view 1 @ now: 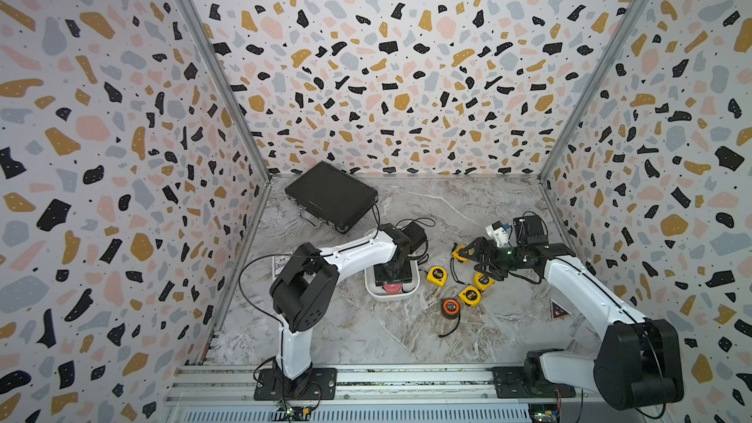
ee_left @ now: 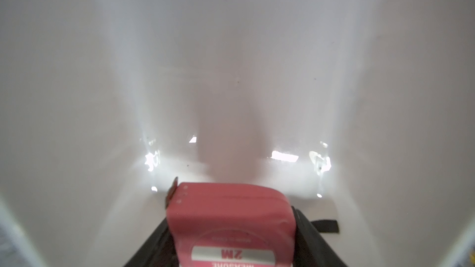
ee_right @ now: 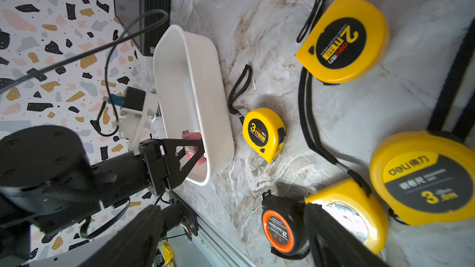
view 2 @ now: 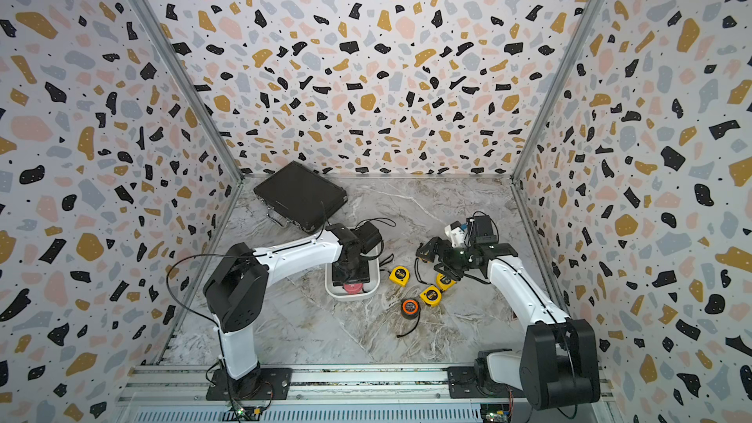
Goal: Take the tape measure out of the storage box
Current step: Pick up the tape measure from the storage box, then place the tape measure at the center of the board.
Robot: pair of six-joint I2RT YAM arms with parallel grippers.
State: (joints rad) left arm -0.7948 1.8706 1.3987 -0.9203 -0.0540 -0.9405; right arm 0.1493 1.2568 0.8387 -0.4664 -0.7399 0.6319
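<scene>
Pink tape measure (ee_left: pixel 231 217), pinched by the left gripper (ee_right: pixel 199 150) inside the storage box (ee_right: pixel 205 86), may slip on lifting, its casing smooth; right gripper (view 1: pixel 476 260) hangs spread.

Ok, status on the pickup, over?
Left gripper shut on pink tape measure inside storage box. Right gripper open, empty, above yellow tape measures on table. Nothing seen blocking the lift.

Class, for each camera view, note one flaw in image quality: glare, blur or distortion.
Left wrist: the pink tape measure sits too close and soft-focused; bright glare patches dot the box floor. Right wrist: glare whitens one yellow tape measure; the foreground blurs. Both top views: even light, faint shadows, and the wide lens splays the walls.
</scene>
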